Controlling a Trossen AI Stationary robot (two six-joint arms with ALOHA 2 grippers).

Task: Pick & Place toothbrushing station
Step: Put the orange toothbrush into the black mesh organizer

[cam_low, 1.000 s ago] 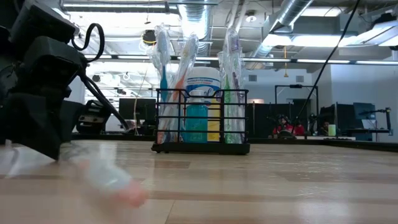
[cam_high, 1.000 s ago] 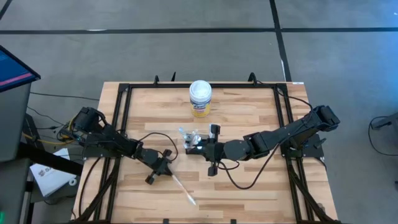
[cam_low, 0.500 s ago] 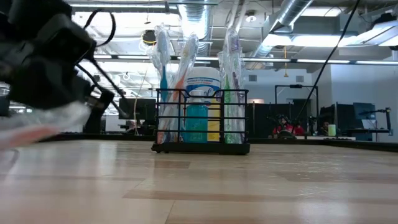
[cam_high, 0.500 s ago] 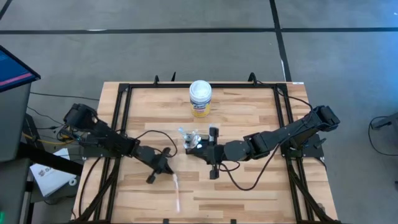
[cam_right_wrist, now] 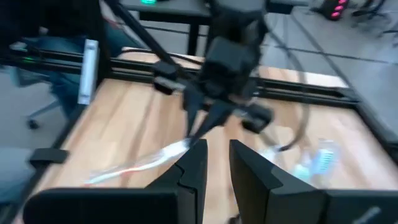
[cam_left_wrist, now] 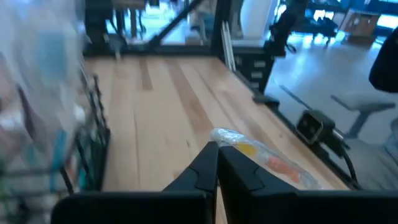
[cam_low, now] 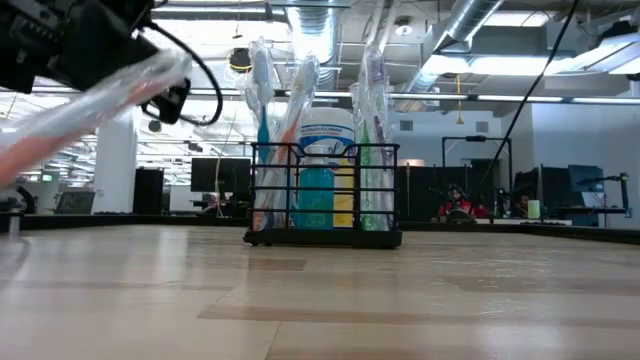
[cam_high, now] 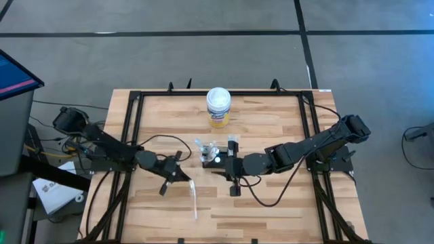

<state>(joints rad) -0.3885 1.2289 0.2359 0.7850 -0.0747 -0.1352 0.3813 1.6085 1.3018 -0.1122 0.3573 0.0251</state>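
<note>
toothbrushing station (cam_low: 325,195): small black wire-mesh holder, low and open-topped, standing upright near the table's middle; it holds several plastic-wrapped toothbrushes on end and a blue item.

white canister (cam_high: 218,107): cylindrical, yellow label, print too small to read; stands behind the station toward the far edge, apart from it.

left gripper (cam_high: 178,174): fingers shut on a wrapped toothbrush (cam_high: 194,198), which is lifted off the table and angles toward the near edge, left of the station.

right gripper (cam_high: 215,161): at the station's right side, fingers a narrow way apart; whether it grips the mesh cannot be told.

table (cam_high: 271,122): pale wood-plank top in a black metal frame.

room: grey floor with dark lines; exposed ceiling ducts, desks and monitors beyond.
</note>
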